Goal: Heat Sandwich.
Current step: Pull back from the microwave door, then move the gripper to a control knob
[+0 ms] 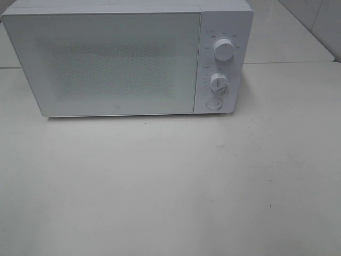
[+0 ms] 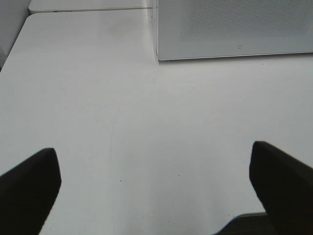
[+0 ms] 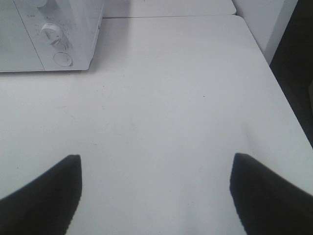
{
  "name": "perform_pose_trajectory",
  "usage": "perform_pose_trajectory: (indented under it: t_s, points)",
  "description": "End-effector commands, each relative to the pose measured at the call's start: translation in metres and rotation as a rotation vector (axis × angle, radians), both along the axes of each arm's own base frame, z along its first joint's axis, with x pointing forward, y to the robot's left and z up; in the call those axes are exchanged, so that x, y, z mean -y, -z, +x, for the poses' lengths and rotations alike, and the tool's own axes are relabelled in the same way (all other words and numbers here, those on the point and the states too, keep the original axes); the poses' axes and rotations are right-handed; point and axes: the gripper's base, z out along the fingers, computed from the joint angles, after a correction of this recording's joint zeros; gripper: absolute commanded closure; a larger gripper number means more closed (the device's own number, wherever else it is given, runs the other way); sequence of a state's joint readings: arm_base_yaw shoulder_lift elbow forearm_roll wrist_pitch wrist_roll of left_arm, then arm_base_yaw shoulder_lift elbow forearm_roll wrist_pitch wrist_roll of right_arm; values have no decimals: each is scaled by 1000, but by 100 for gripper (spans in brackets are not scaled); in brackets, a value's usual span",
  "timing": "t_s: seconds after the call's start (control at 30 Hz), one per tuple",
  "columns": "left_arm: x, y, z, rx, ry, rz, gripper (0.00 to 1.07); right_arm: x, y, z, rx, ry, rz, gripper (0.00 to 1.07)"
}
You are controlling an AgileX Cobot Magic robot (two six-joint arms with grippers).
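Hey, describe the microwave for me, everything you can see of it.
The microwave is a white box standing upright on the far part of the white table, resting on it. Its door, with a speckled mesh window, is shut. The panel on its right side carries an upper knob, a lower knob and, below them, a round button. Nothing else touches it.

flat, even, washed-out light; soft focus; faint shadow under microwave (image 1: 128,61)

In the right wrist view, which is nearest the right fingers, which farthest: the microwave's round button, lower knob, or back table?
1. Round button, lowest on the microwave front.
2. Lower knob, just above it.
3. Back table, behind everything.
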State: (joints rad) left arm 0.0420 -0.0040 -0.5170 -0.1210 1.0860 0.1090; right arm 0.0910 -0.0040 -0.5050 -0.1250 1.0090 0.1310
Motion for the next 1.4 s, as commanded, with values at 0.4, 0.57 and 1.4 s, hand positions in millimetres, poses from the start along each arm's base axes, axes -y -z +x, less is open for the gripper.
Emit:
perform_pose_trajectory:
  t_s: [0.4,0.57,1.4]
  points:
    - [1,-1,-3,33,4,-3,9,0,0,-3,33,5,-3,32]
    - [1,-1,-3,33,4,-3,9,0,0,-3,33,5,-3,32]
    - [1,-1,-3,33,4,-3,9,0,-4,-2,50,5,-4,32]
